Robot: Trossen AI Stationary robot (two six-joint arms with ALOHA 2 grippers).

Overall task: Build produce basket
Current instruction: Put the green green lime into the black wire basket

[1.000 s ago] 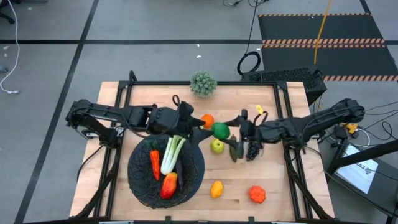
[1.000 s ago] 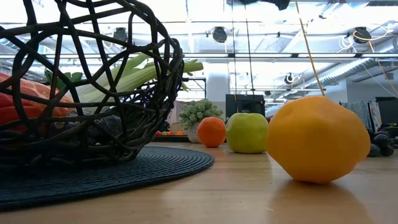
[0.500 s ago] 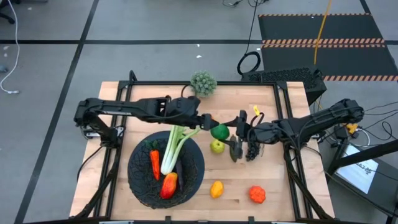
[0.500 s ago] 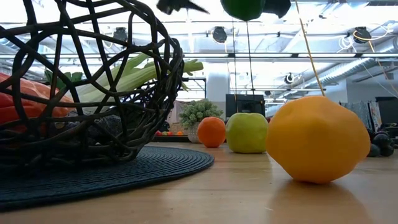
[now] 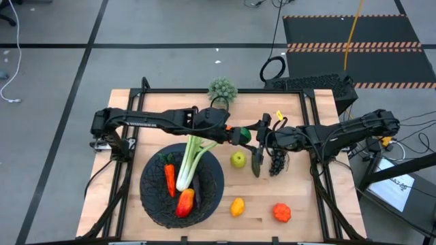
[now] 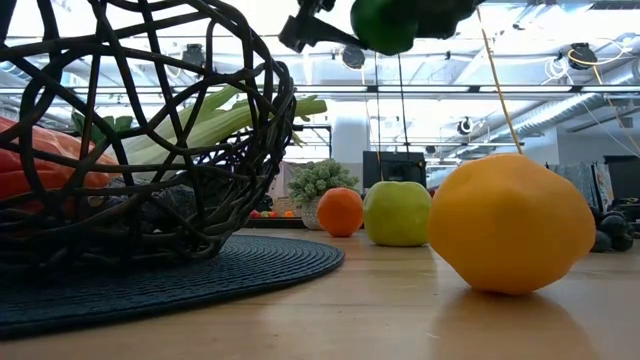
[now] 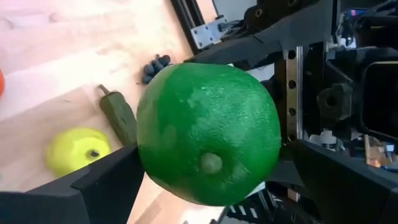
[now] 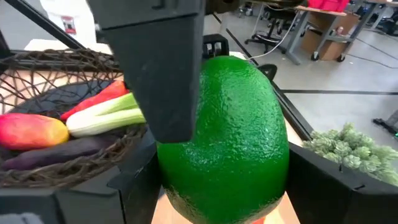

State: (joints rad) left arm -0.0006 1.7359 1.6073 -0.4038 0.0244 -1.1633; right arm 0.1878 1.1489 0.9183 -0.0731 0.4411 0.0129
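1. Basket: black mesh on the table's left half, already holding carrot, celery and mango. Risk: none here; it lies well apart from the exchange.
2. Left arm: stretched out across the table towards the centre. Left gripper has its fingers spread wide either side of the lime, gripping nothing. Risk: if the other arm releases before these fingers close, the fruit falls.
3. Right arm: reaching inward to meet it. Right gripper is clamped on the lime, carrying it alone.
4. Lime: mid-air between both grippers, above bare table near the apple. Risk: round and likely slippery; dropped, it would roll away.
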